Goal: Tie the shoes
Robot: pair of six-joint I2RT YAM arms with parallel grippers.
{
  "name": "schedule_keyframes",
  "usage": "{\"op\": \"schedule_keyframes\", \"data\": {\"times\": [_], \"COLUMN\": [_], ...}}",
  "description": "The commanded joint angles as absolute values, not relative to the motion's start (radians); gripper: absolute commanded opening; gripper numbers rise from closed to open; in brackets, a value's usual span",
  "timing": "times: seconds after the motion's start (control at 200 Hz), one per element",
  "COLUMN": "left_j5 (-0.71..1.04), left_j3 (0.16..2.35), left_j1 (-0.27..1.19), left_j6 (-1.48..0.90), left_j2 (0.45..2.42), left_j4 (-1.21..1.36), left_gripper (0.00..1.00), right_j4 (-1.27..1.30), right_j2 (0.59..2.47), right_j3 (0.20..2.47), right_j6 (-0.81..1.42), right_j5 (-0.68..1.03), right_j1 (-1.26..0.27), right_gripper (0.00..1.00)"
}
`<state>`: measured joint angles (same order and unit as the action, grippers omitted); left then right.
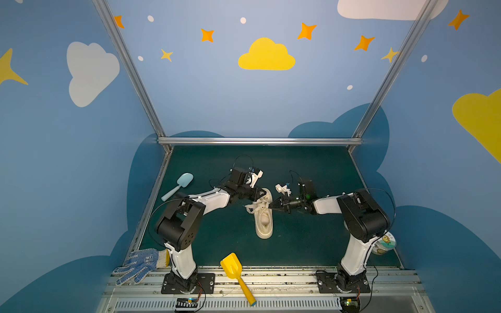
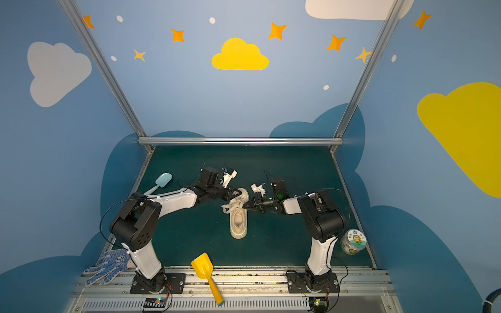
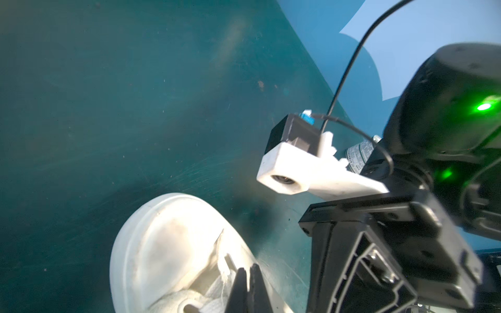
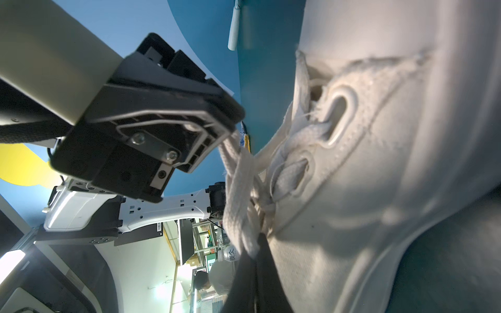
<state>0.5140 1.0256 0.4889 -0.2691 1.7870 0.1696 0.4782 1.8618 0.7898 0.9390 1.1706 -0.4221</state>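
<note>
Jaws pinched shut, the right gripper (image 1: pixel 270 207) clamps the laces (image 1: pixel 250 208) at its tip. Directly opposite, the left gripper (image 1: pixel 263 193) closes on strands above the sneaker (image 1: pixel 264 227), which rests beneath both on the green table (image 1: pixel 311 168); a shovel (image 1: pixel 231 267) lies well in front.

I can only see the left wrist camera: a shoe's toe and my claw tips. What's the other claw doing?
Observer: The right claw is shut on the laces, over the middle of the sneaker.
Operator: Is there a bow?
Observer: Not yet. In both top views the laces stick out in a loose bunch on the sneaker's left.
Operator: Any other toys around?
Observer: A yellow shovel lies in front, apart from the sneaker.
</note>
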Motion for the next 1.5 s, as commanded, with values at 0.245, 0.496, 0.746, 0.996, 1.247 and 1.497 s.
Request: {"op": "schedule_keyframes", "data": {"times": [0.245, 0.496, 0.746, 0.996, 1.247, 1.497], "left_j5": [0.498, 0.520, 0.523, 0.526, 0.548, 0.548], "left_j3": [1.002, 1.016, 1.022, 1.008, 1.015, 1.002], "left_j1": [0.457, 0.444, 0.424, 0.406, 0.386, 0.380], "left_j6": [-0.243, -0.224, -0.192, -0.191, -0.202, -0.201], "left_j2": [1.720, 1.723, 1.716, 1.721, 1.735, 1.739], "left_j4": [0.154, 0.133, 0.098, 0.124, 0.142, 0.150], "left_gripper": [0.03, 0.03, 0.03, 0.03, 0.03, 0.03], "right_j4": [0.328, 0.233, 0.194, 0.111, 0.063, 0.036], "right_j2": [1.791, 1.765, 1.749, 1.735, 1.712, 1.711], "right_j3": [0.767, 0.752, 0.733, 0.728, 0.700, 0.680], "right_j6": [0.827, 0.764, 0.741, 0.708, 0.728, 0.783], "right_j5": [1.186, 1.176, 1.159, 1.125, 1.076, 1.028], "right_j1": [-0.402, -0.384, -0.365, -0.346, -0.313, -0.303], "right_gripper": [0.00, 0.00, 0.00, 0.00, 0.00, 0.00]}}
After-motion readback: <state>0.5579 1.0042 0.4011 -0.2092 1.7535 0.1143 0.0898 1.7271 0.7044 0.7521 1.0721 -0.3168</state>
